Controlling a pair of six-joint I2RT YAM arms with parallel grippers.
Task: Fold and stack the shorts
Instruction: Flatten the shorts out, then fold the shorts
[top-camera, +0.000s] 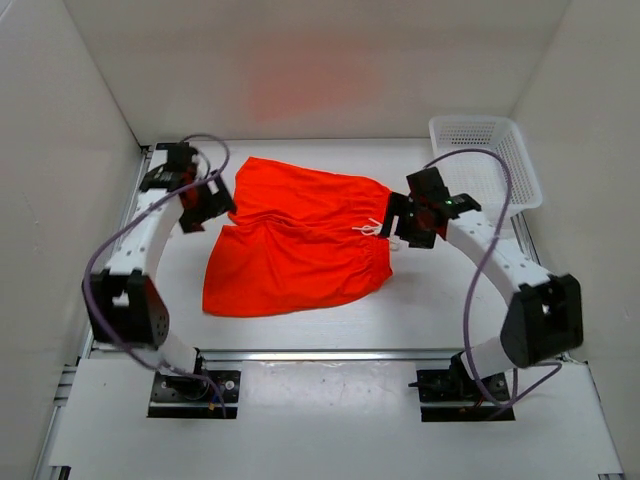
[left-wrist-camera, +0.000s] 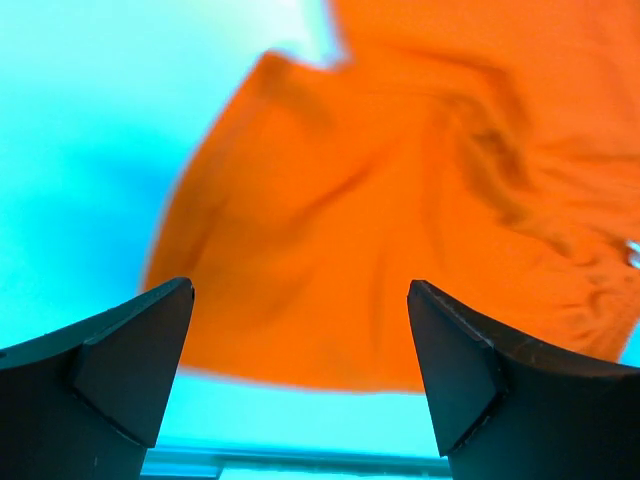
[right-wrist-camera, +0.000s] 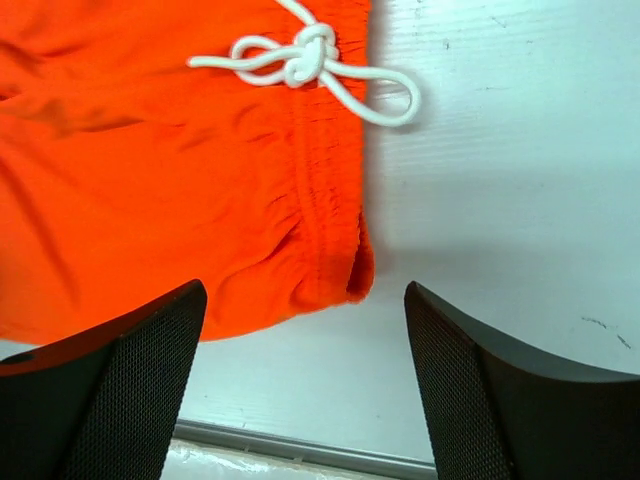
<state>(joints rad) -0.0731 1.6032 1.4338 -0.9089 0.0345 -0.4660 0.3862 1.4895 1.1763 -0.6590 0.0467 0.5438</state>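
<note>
The orange-red shorts (top-camera: 298, 240) lie spread flat on the white table, waistband to the right with the white drawstring (top-camera: 370, 229) tied in a bow. My left gripper (top-camera: 205, 205) is open and empty, hovering at the shorts' left leg edge; its wrist view shows the shorts (left-wrist-camera: 400, 200) ahead of the gripper (left-wrist-camera: 300, 330). My right gripper (top-camera: 405, 225) is open and empty, just right of the waistband. Its wrist view shows the gripper (right-wrist-camera: 305, 340) near the waistband corner (right-wrist-camera: 345, 250) and the drawstring (right-wrist-camera: 310, 60).
A white mesh basket (top-camera: 487, 160) stands at the back right, close behind the right arm. White walls enclose the table on three sides. A metal rail (top-camera: 330, 354) runs along the near edge.
</note>
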